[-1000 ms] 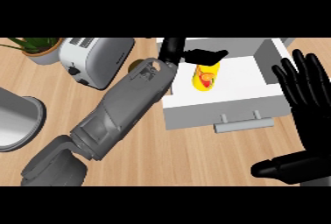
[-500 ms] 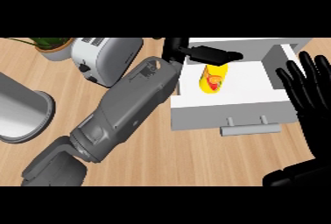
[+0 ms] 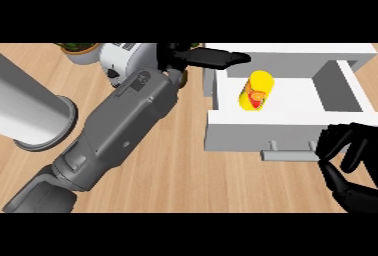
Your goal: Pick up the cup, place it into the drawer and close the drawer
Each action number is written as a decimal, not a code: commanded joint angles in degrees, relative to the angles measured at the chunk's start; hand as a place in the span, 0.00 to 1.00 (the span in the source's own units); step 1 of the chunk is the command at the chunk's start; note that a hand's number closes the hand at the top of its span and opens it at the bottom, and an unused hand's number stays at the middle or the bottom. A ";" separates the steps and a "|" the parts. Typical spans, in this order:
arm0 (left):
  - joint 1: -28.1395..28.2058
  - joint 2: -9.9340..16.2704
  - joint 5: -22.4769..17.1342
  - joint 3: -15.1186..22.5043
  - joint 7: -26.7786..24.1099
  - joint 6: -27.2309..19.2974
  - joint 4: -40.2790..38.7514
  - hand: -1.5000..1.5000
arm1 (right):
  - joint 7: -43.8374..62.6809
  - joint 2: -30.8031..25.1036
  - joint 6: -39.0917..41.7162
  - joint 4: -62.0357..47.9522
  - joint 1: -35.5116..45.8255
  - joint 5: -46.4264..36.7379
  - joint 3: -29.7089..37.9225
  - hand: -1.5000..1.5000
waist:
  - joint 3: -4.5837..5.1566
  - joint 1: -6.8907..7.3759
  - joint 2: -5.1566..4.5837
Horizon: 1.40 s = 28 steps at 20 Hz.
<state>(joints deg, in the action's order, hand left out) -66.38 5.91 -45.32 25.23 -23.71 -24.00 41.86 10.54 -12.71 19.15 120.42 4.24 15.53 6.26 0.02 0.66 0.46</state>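
Lying on its side in the open drawer (image 3: 341, 90), the cup (image 3: 255, 91) is yellow with red-orange markings. Left hand (image 3: 209, 57) released beside it; right hand (image 3: 351, 150) fingers curled at the drawer's handle (image 3: 289, 155), holding nothing.

Light is bright and even across the pale wooden counter (image 3: 184, 170), with no glare. The white open drawer (image 3: 295, 127) shows grey shading on its inner walls. No shadow shows under the grey left forearm (image 3: 118, 135); edges look crisp and undistorted.
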 commanded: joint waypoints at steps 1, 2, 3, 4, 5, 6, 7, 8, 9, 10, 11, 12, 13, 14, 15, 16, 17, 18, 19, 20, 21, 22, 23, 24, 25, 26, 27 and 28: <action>9.47 2.93 -0.01 -0.35 -0.67 -1.41 8.06 0.00 | -3.67 -0.81 1.96 -1.41 -1.58 -7.23 -2.17 1.00 | 0.00 1.39 0.14; 11.09 5.37 -0.62 -0.67 1.98 -0.48 11.02 0.00 | -2.69 -1.20 2.05 -1.59 -1.42 -7.06 -2.32 1.00 | 0.00 1.35 0.16; 12.10 8.52 -0.86 -1.26 3.07 0.67 13.03 0.00 | -2.18 -2.15 2.58 -1.82 -0.82 -7.78 -2.57 1.00 | 0.01 1.61 0.19; 14.97 9.06 -0.69 -0.94 3.51 -1.10 15.79 0.00 | -1.50 -3.32 2.81 -0.31 -1.92 -7.97 -1.46 1.00 | 0.01 1.52 0.33; 17.15 9.78 -0.85 -1.53 3.50 -1.70 17.84 0.00 | -2.49 -2.78 3.35 -0.46 -3.30 -9.67 -3.01 1.00 | -0.01 1.24 0.21; 18.06 13.17 -1.23 -1.66 5.98 0.25 21.04 0.00 | -4.35 -2.09 2.82 -3.45 -2.12 -12.52 -3.90 1.00 | -0.02 1.74 0.16; 19.10 12.02 -0.29 -1.44 6.20 -2.06 21.94 0.00 | -5.81 -3.23 4.39 -3.04 -3.48 -13.87 -4.08 1.00 | -0.04 0.78 -0.01; 22.38 14.67 -1.24 -2.04 7.14 -1.21 26.45 0.00 | 0.13 -3.96 3.27 -0.74 -1.64 -11.80 -3.65 1.00 | 0.01 1.23 0.18; 24.62 15.01 -0.93 -2.34 7.03 -0.98 28.52 0.00 | -1.56 -3.81 3.68 -2.28 -2.14 -13.09 -3.71 1.00 | -0.01 0.73 -0.02; 27.44 15.75 -0.50 -3.48 4.52 0.98 27.73 0.00 | -0.62 -2.61 2.21 -3.56 -0.49 -13.81 -4.19 1.00 | 0.00 0.46 -0.23; 29.58 18.68 -1.83 -3.75 7.74 1.34 32.67 0.00 | -0.04 -1.20 0.57 -3.25 -0.83 -16.44 -6.04 1.00 | 0.00 1.05 -0.05; 32.34 20.39 -2.32 -4.30 8.58 1.99 35.68 0.00 | 0.48 -3.09 2.01 -3.25 -0.21 -14.80 -4.05 1.00 | -0.01 0.98 -0.04; 33.93 21.23 -2.18 -4.26 9.38 1.63 38.69 0.00 | -3.59 -2.99 2.60 -6.22 -1.65 -18.28 -5.18 1.00 | -0.04 1.01 -0.08; 37.75 20.40 -1.98 -4.60 6.61 3.37 38.55 0.00 | -4.33 -3.17 2.81 -5.06 -3.06 -19.23 -5.37 1.00 | -0.02 0.47 -0.20; 37.80 19.84 -1.17 -4.93 7.09 1.36 40.52 0.00 | -4.21 -1.35 0.58 -8.02 0.65 -23.88 -8.55 1.00 | -0.03 0.58 -0.28; 38.88 23.02 -2.94 -6.36 9.91 3.42 41.52 0.00 | -5.15 -3.96 2.61 -3.78 -2.89 -23.87 -7.57 1.00 | -0.03 0.32 -0.16; 41.52 21.57 -2.16 -5.78 6.20 3.32 41.32 0.00 | -6.86 -4.77 2.17 -6.85 -0.52 -28.82 -9.65 1.00 | -0.01 1.07 -0.25; 42.11 22.44 -3.01 -5.73 7.42 4.00 44.28 0.00 | -9.68 -6.11 2.63 -7.77 -1.19 -32.17 -11.02 1.00 | -0.04 1.57 -0.14; 41.04 22.83 -3.22 -6.39 7.87 4.68 41.83 0.00 | -9.81 -8.03 2.62 -8.10 0.93 -36.12 -12.41 1.00 | -0.01 1.54 -0.34; 44.42 23.83 -3.62 -6.74 5.87 8.65 41.58 0.00 | -11.68 -8.52 2.12 -8.52 0.13 -38.53 -13.50 1.00 | 0.02 1.34 -0.42; 44.53 23.79 -3.42 -7.80 5.32 7.29 42.36 0.00 | -15.78 -8.23 0.17 -12.30 -1.28 -42.90 -15.47 1.00 | -0.05 1.41 -0.50; 47.74 24.87 -3.23 -8.24 3.06 11.32 40.65 0.00 | -14.98 -9.86 0.76 -13.54 1.40 -42.55 -13.88 1.00 | 0.01 1.14 -0.61; 45.65 24.36 -2.89 -8.16 6.03 7.33 44.44 0.00 | -17.06 -7.59 -2.43 -18.36 2.78 -46.90 -16.81 1.00 | -0.07 1.17 -0.53; 48.39 25.22 -3.33 -8.76 5.00 9.91 44.68 0.00 | -15.22 -6.75 -3.57 -17.67 2.19 -49.74 -19.42 1.00 | -0.03 1.00 -0.47; 49.56 26.20 -3.76 -10.22 5.26 10.17 45.73 0.00 | -20.03 -7.27 -5.58 -22.31 1.02 -50.79 -18.32 1.00 | -0.06 0.84 -0.50; 52.33 26.75 -3.87 -11.57 2.21 15.60 41.81 0.00 | -18.66 -7.88 -4.22 -20.44 1.58 -50.64 -18.74 1.00 | 0.00 0.27 -0.54; 52.25 26.32 -3.14 -11.20 4.52 11.96 45.97 0.00 | -19.88 -6.12 -7.42 -24.41 2.59 -53.98 -20.10 1.00 | -0.05 0.38 -0.47; 51.31 25.88 -4.02 -13.18 4.57 14.46 41.30 0.00 | -19.81 -4.46 -8.23 -26.56 4.26 -54.95 -21.20 1.00 | -0.03 0.01 -0.57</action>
<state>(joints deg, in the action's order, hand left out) -17.62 31.16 -48.76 15.08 -18.97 -12.92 84.80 -6.56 -19.19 14.82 100.61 6.23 -32.76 -11.59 -0.01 1.27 -0.03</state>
